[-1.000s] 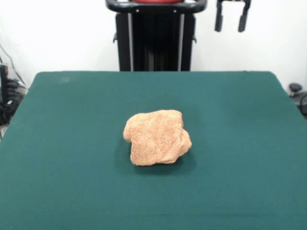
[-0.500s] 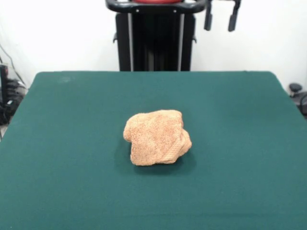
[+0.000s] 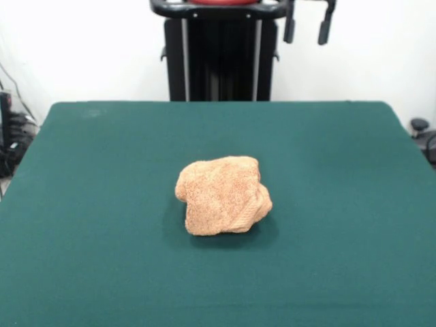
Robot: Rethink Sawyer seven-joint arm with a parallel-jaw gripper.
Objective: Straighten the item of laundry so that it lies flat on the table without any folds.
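The light orange-tan towel (image 3: 223,195) sits bunched in a rounded, folded lump near the middle of the frame, on the dark green counter (image 3: 88,204), with a woven band curling along its lower right side and a soft shadow beneath it. The green surface around it spreads to every edge of the frame below the white wall. At the top of the frame, right of centre and beside the black pedestal (image 3: 221,51), the end effector (image 3: 306,30) hangs high above the counter's far edge, its two dark fingers (image 3: 325,30) spread apart with a clear gap between them, holding nothing and touching nothing, well apart from the towel.
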